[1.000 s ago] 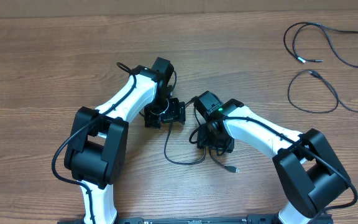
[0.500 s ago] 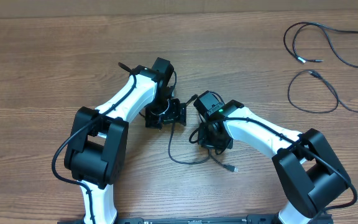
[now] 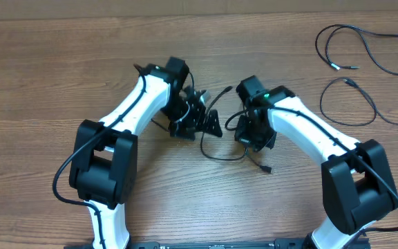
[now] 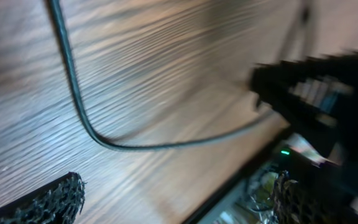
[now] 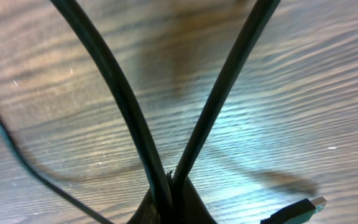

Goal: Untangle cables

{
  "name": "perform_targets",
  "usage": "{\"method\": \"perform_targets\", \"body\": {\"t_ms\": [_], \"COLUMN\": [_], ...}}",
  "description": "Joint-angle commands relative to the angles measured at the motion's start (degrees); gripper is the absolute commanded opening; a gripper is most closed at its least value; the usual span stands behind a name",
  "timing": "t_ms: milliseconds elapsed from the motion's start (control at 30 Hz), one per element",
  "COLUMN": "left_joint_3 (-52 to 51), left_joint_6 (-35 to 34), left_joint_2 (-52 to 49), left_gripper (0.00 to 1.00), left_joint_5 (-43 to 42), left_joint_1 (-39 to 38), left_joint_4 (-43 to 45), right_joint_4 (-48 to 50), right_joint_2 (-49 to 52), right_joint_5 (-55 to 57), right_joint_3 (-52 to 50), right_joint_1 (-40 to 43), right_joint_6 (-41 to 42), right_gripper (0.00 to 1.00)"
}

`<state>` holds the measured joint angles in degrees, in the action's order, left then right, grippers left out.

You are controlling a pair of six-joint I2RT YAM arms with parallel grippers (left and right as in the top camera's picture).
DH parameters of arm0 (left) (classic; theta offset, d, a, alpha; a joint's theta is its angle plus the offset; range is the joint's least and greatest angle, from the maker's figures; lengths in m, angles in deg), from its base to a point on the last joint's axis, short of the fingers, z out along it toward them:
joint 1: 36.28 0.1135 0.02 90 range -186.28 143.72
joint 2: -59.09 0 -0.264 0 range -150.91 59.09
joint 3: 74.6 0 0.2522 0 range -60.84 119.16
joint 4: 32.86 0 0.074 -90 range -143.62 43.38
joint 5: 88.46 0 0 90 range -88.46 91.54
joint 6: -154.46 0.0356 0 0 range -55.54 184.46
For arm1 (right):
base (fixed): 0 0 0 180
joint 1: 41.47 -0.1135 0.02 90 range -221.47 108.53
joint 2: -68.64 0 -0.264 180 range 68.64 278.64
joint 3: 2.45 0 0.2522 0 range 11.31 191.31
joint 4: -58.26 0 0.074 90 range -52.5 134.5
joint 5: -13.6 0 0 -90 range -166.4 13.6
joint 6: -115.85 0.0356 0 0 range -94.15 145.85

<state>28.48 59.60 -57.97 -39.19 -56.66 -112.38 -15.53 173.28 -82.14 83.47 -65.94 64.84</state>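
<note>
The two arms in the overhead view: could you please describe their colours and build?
The left arm and right arm have white links between bulky black joint housings, with thin black wires looped alongside. The left pincer is black with mesh-textured fingers. A green light glows on the right arm.

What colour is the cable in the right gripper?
Black; the cable shows best in the right wrist view.

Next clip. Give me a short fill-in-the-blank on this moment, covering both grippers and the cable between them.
1. The right gripper has its jaws ___ on a cable.
2. In the right wrist view, ___ strands of that cable run up from the pinch.
3. The left gripper has its jaws ___, gripping nothing.

Missing words: shut; two; open.
</note>
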Motion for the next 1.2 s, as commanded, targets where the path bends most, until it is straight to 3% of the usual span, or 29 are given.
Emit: {"method": "perform_targets", "body": {"t_ms": [0, 233, 600, 933, 1167], "left_joint_3": [4.6, 5.9, 5.9, 5.9, 5.9], "left_joint_6": [4.5, 4.5, 4.5, 4.5, 4.5], "left_joint_2": [4.2, 10.1, 10.4, 10.4, 10.4], "left_gripper": [1.00, 1.00, 1.00, 1.00, 1.00], "left_joint_5": [-5.6, -2.6, 0.9, 1.9, 3.3], "left_joint_1": [0.5, 0.5, 0.4, 0.4, 0.4], "left_joint_4": [-1.2, -2.7, -4.6, -4.9, -4.9], "right_joint_4": [-1.2, -3.6, -5.4, -6.5, -4.9], "right_joint_2": [-2.1, -12.8, -30.5, -33.8, -33.8], "right_joint_5": [0.7, 0.7, 0.8, 0.0, -1.2], "right_joint_3": [3.3, 6.8, 11.6, 12.0, 12.0], "right_joint_1": [2.9, 12.0, 31.7, 53.5, 61.7], "right_joint_6": [1.8, 2.7, -0.5, -2.0, -3.3], "right_gripper": [0.04, 0.04, 0.04, 0.04, 0.04]}}
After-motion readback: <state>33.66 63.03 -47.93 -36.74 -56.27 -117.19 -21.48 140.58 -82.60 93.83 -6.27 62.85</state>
